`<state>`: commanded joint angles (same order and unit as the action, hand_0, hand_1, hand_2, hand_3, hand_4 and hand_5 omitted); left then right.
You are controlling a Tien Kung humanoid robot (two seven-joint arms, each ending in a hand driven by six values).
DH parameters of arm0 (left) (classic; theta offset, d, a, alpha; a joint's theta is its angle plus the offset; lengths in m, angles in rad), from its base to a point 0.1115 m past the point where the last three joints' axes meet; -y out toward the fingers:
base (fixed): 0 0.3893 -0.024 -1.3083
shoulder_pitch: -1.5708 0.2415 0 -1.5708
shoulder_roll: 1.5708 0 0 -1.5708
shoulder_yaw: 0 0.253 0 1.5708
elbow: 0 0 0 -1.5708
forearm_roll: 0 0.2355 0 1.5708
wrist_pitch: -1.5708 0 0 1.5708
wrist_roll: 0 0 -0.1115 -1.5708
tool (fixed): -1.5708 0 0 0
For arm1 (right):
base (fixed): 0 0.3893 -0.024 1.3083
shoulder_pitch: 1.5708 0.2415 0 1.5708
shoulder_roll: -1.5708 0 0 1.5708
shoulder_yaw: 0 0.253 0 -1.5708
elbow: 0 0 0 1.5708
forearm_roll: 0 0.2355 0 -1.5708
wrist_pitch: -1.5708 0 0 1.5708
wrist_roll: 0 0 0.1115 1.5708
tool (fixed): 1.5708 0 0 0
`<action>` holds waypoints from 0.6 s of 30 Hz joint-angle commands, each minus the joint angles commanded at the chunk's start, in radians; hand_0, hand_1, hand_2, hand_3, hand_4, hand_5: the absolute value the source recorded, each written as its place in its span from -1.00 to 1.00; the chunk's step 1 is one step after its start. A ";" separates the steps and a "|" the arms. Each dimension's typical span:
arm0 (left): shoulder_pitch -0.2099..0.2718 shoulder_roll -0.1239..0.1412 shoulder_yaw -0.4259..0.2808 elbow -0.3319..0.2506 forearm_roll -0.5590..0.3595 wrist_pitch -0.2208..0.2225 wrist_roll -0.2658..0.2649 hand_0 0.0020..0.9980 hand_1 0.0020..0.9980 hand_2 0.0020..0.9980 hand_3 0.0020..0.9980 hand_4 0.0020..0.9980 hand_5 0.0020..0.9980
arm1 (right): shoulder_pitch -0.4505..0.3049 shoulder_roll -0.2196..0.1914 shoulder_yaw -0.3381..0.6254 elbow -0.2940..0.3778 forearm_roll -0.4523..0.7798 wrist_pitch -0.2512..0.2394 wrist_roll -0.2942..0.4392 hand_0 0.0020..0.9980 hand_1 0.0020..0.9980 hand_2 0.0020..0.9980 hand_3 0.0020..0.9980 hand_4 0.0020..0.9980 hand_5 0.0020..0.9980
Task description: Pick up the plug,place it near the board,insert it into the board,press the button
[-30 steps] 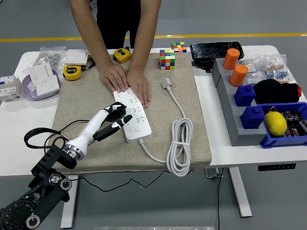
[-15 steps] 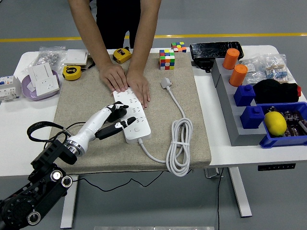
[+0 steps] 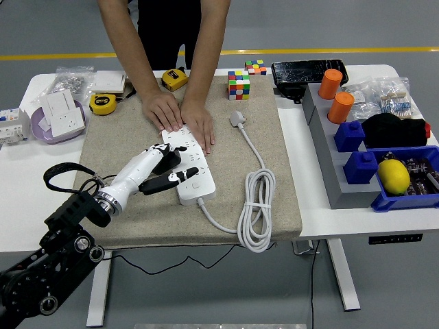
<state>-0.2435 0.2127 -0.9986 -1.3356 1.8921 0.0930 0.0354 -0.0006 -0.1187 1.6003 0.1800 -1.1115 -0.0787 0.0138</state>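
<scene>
A white power strip [image 3: 193, 168] lies on the beige mat [image 3: 130, 140] at the table's middle. Its white cable [image 3: 257, 205] coils to the right and ends in a grey plug [image 3: 238, 118] lying loose on the mat, not inserted. My left hand [image 3: 168, 171], white with black fingers, rests at the strip's left side with one finger stretched over the strip's near end. It holds nothing. A person's two hands [image 3: 182, 116] press flat on the strip's far end.
Two Rubik's cubes [image 3: 239, 85] and yellow tape measures [image 3: 103, 103] lie at the back. A grey shelf [image 3: 336, 178] with blue bins, orange cylinders [image 3: 341, 107] and a yellow fruit [image 3: 393, 176] stands at the right. A purple dish with wall sockets [image 3: 58, 116] is at the left.
My left hand has slid slightly right and forward along the strip's left side, its finger reaching further over the near end. The person's hands and the plug have not moved.
</scene>
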 joint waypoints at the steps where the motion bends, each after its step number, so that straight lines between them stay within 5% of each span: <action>1: 0.000 0.000 -0.001 -0.002 0.004 0.000 0.000 0.98 0.93 0.85 0.75 1.00 1.00 | 0.000 0.000 0.000 0.000 0.000 0.000 0.000 0.83 0.73 0.60 0.59 1.00 1.00; 10: 0.019 0.007 -0.053 -0.081 0.128 0.022 0.023 0.99 0.93 0.84 0.74 1.00 1.00 | 0.001 0.001 0.005 0.000 -0.002 -0.001 0.001 0.83 0.73 0.60 0.59 1.00 1.00; 18: 0.026 0.031 -0.040 -0.041 0.204 -0.002 0.053 1.00 0.94 0.83 0.70 1.00 1.00 | 0.000 0.002 0.007 0.000 -0.001 -0.001 0.001 0.83 0.73 0.60 0.59 1.00 1.00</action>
<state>-0.2176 0.2439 -1.0386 -1.3762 2.0961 0.0907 0.0885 -0.0003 -0.1165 1.6069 0.1800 -1.1126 -0.0792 0.0148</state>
